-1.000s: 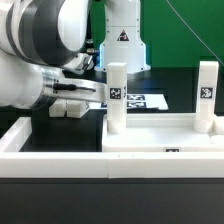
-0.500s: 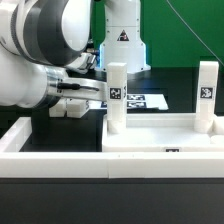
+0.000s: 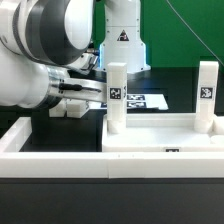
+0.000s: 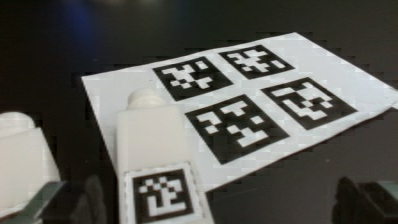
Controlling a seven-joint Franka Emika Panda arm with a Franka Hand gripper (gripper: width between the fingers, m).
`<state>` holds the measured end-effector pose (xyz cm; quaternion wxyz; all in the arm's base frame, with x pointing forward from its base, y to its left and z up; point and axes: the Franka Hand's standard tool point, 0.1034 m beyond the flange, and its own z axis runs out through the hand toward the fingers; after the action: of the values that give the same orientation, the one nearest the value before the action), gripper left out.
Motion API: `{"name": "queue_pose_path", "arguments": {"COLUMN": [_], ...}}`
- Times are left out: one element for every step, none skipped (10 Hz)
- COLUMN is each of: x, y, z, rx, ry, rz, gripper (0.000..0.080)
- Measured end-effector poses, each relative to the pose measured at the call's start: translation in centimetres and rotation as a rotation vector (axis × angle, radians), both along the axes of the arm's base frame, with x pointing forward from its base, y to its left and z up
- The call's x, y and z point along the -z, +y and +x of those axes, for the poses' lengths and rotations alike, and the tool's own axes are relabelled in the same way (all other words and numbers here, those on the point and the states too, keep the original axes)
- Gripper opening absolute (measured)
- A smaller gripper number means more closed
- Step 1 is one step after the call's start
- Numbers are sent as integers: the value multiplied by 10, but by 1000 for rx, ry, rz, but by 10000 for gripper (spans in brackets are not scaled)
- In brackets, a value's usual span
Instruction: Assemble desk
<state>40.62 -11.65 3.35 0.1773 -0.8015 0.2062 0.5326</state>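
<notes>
The white desk tabletop (image 3: 165,135) lies at the exterior view's right against the low border wall. Two white tagged leg posts stand upright on it, one near its left corner (image 3: 117,95) and one at the right edge (image 3: 207,95). My gripper (image 3: 92,93) reaches in from the left, level with the left leg's tag. In the wrist view another leg (image 4: 157,160), lying on the black table, shows between my dark fingers (image 4: 365,200), closer to one of them and with a wide gap to the other. The gripper (image 4: 210,208) is open and grips nothing.
The marker board (image 4: 240,95) lies flat on the black table behind the leg, also seen in the exterior view (image 3: 150,101). The long white border wall (image 3: 55,160) runs along the front and left. A second white rounded part (image 4: 15,150) shows beside the leg.
My arm has shifted slightly toward the left leg post. The legs and tabletop have not moved.
</notes>
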Motion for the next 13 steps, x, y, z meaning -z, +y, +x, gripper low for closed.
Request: {"name": "queue_pose_path", "arguments": {"x": [3, 5, 8, 9, 9, 8, 8, 8, 8, 9, 9, 9, 9], "y": [-1, -1, -2, -2, -2, -4, -4, -4, -4, -4, -3, -3, -3], "z": [-1, -2, -4, -5, -5, -6, -6, -6, -8, -8, -9, -9, -10], "rx": [0, 1, 2, 4, 4, 6, 6, 6, 8, 9, 10, 10, 13], "ry": [-5, -5, -6, -5, -5, -7, -7, -7, -2, 1, 7, 7, 11], "rz": [-4, -6, -9, -8, -6, 1, 0, 0, 1, 0, -3, -3, -6], "gripper": [648, 648, 648, 648, 648, 648, 648, 648, 648, 648, 648, 648, 648]}}
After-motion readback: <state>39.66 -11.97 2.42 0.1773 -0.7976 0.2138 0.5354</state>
